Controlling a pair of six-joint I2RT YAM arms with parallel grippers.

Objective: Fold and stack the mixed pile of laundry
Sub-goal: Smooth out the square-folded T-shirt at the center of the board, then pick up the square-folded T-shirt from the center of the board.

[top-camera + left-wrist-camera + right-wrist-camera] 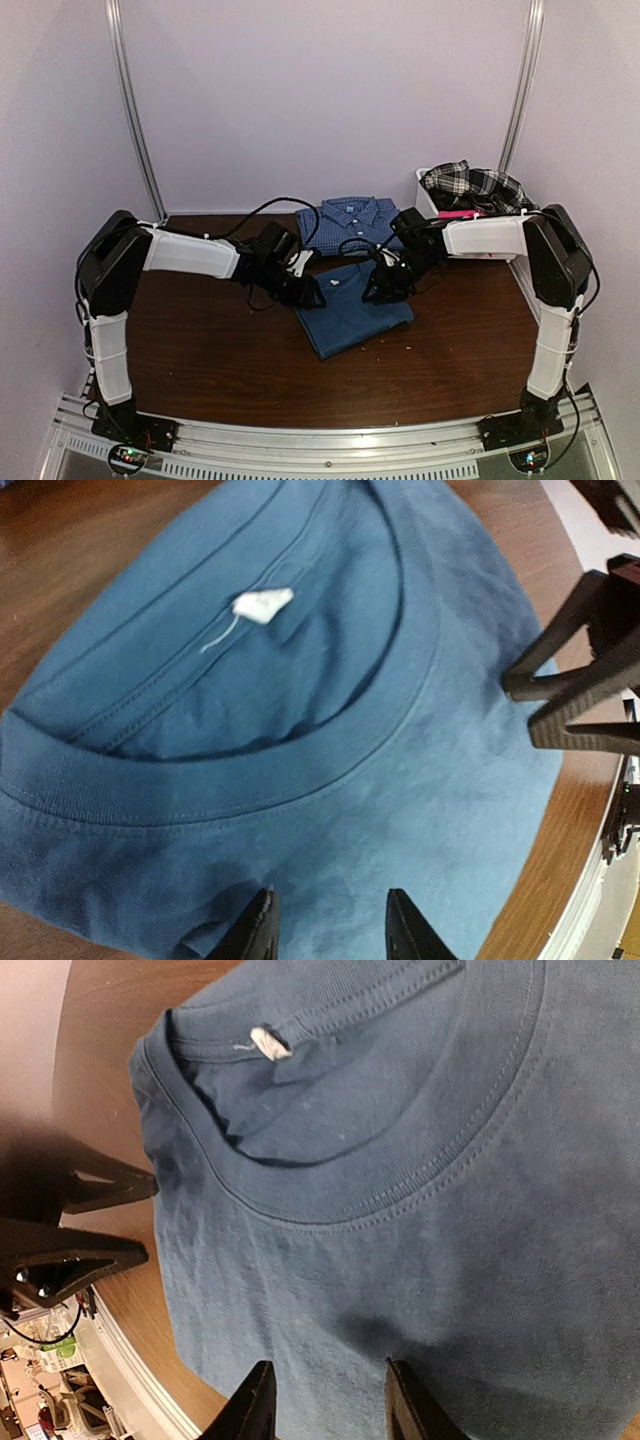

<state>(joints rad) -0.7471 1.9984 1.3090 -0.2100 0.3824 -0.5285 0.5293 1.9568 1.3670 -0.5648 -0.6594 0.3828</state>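
Observation:
A folded dark blue T-shirt [352, 308] lies at the table's middle, collar up with a white tag [263, 604]. My left gripper [306, 293] is open at the shirt's left collar edge, jaws spread just above the cloth [330, 925]. My right gripper [383, 285] is open at the right collar side, jaws over the cloth [325, 1400]. Neither holds anything. A folded blue checked shirt [350, 220] lies behind. The plaid shirt [475, 186] and a pink piece [460, 213] sit in the white bin [425, 190]. No pale blue piece shows.
The white bin stands at the back right by the wall. Brown table surface [200, 340] shows to the left and front of the T-shirt. The right gripper's fingers [575, 685] show in the left wrist view, the left gripper's fingers [80, 1225] in the right wrist view.

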